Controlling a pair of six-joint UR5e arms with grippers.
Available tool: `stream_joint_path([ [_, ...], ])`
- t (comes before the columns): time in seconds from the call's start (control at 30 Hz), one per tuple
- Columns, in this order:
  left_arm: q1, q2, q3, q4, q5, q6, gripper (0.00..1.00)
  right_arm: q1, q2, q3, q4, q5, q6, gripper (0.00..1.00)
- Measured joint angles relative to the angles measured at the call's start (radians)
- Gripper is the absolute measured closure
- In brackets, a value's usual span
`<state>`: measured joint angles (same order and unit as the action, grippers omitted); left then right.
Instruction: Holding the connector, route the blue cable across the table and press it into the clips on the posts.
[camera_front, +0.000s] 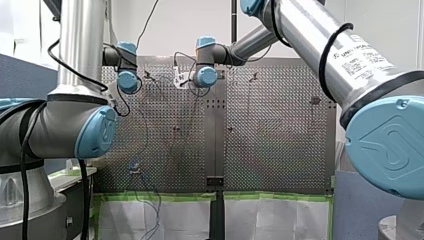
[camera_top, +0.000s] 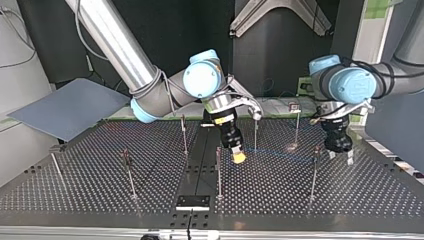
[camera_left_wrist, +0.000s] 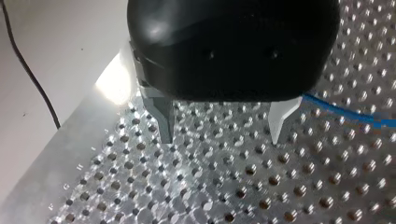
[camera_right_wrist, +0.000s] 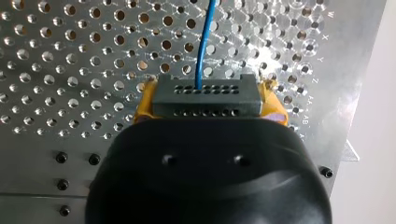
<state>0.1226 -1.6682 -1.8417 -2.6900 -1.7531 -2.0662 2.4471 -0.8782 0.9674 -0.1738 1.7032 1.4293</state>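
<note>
Right gripper: my right gripper (camera_top: 239, 158) is holding its yellow pads (camera_right_wrist: 142, 106) wide apart on the grey connector (camera_right_wrist: 205, 95), which is lying crosswise between them.
Blue cable: the blue cable (camera_right_wrist: 201, 46) is leaving the connector straight ahead of that claw, its long axis running on over the perforated table (camera_top: 100, 190) towards my other arm.
Posts: one post (camera_top: 255, 134) is standing just beside the right claw and another (camera_top: 314, 170) near the left; whether any clip is holding cable is too small to tell.
Left gripper: my left gripper (camera_left_wrist: 222, 126) is hanging with its metal fingers (camera_left_wrist: 163, 119) spread wide, gripping nothing; the cable is passing just outside one finger, not between them.
Nearer arm: judging by this, the right is carrying the lead.
</note>
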Motion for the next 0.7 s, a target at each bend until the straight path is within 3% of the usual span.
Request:
stream_joint_path([
  [0.43,-0.014,0.116,-0.113,-0.116,0.109,-0.021,0.0,0.002,0.0,0.0,0.002,-0.001,0.006,1.0],
  [0.7,-0.027,0.187,-0.159,-0.187,0.152,0.022,0.0,0.003,0.0,0.0,0.004,0.001,0.008,1.0],
])
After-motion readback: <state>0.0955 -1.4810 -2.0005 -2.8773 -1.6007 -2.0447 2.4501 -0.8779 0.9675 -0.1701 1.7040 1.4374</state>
